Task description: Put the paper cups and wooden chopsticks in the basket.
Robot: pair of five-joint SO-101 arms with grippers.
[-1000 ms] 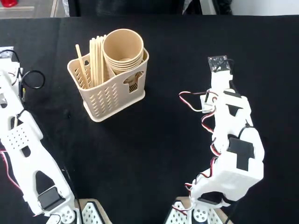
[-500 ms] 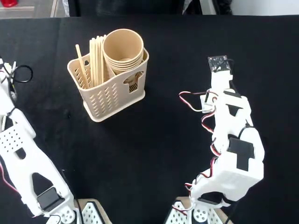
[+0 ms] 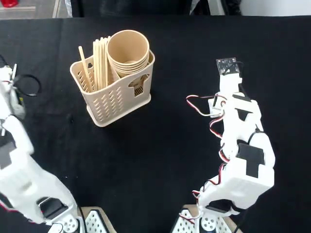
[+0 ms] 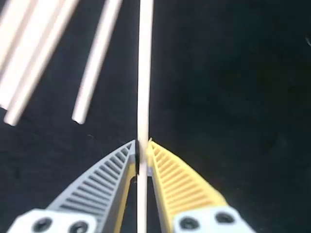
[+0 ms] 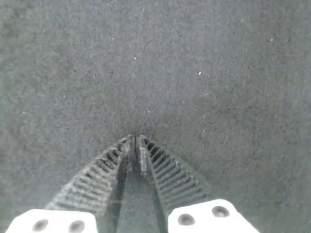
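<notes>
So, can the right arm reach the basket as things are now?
Probably yes: only open black table lies between the right claw and the basket, and that claw is shut on nothing.

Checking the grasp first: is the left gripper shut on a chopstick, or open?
Shut on it. The left gripper pinches one chopstick between its tips, no gap showing.
</notes>
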